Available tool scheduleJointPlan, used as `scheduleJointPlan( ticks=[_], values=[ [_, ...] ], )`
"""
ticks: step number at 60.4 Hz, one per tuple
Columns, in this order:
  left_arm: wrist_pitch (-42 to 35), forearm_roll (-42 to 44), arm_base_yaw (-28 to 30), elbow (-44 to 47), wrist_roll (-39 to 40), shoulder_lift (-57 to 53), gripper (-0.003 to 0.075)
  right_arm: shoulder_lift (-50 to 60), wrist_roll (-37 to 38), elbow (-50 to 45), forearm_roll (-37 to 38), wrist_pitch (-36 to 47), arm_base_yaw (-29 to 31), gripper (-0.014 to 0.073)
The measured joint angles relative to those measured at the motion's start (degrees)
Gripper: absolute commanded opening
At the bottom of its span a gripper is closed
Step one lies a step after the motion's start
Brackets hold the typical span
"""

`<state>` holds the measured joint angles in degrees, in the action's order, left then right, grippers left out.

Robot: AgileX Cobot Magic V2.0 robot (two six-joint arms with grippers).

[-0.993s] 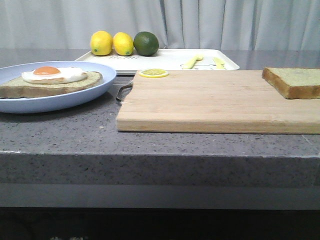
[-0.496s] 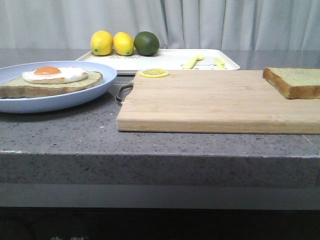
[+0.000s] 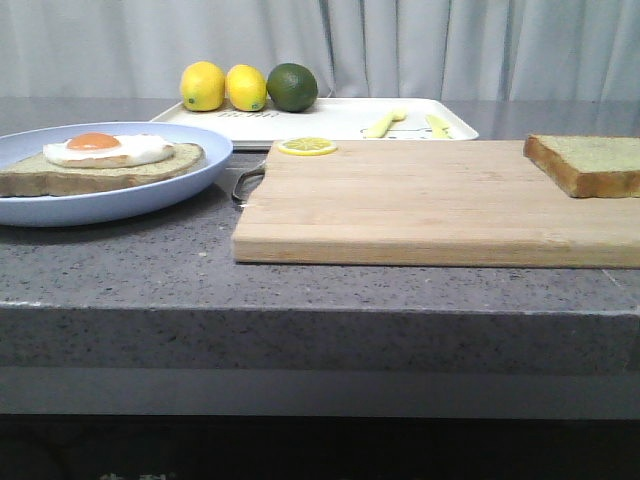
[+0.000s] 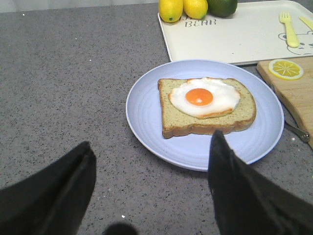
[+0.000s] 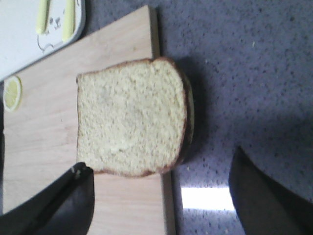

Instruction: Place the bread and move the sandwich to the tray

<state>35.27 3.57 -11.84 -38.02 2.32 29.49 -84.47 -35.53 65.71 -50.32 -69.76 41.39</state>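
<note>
Front view: a speckled grey stone counter (image 3: 150, 270) with a tray, a board, a plate and bread.

Largest is the light wooden cutting board (image 3: 420, 205), smooth and rectangular; the bread (image 3: 590, 163), a thick brown-crusted slice with pale crumb, lies at its right end, partly overhanging the edge. Behind it sits the white rounded tray (image 3: 340, 118), printed "BEAR", holding two lemons (image 3: 203, 85), a lime (image 3: 292, 87) and pale yellow cutlery (image 3: 385, 123). The round pale blue plate (image 3: 150, 190) carries the sandwich (image 3: 105, 160), egg on top. A lemon slice (image 3: 307, 146) rests on the board's corner. The left hand (image 4: 151, 188) and right hand (image 5: 161, 196) both gape wide, holding nothing.
</note>
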Motion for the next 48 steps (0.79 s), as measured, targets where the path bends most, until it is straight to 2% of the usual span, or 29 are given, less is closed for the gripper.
scheduleJointPlan(
  ticks=[9, 42, 48],
  values=[
    [0.0, 0.0, 0.0, 0.0, 0.0, 0.0, 0.0483, -6.8, -3.2, 0.0, -5.2, 0.6, 0.5, 0.0580],
    [0.0, 0.5, 0.0, 0.0, 0.0, 0.0, 0.0483, -16.5, -5.9, 0.2, -7.0, 1.4, -8.0, 0.0580],
    [0.0, 0.7, 0.0, 0.0, 0.0, 0.0, 0.0483, -16.7, -6.3, 0.2, -7.4, 1.4, -8.7, 0.0538]
  ],
)
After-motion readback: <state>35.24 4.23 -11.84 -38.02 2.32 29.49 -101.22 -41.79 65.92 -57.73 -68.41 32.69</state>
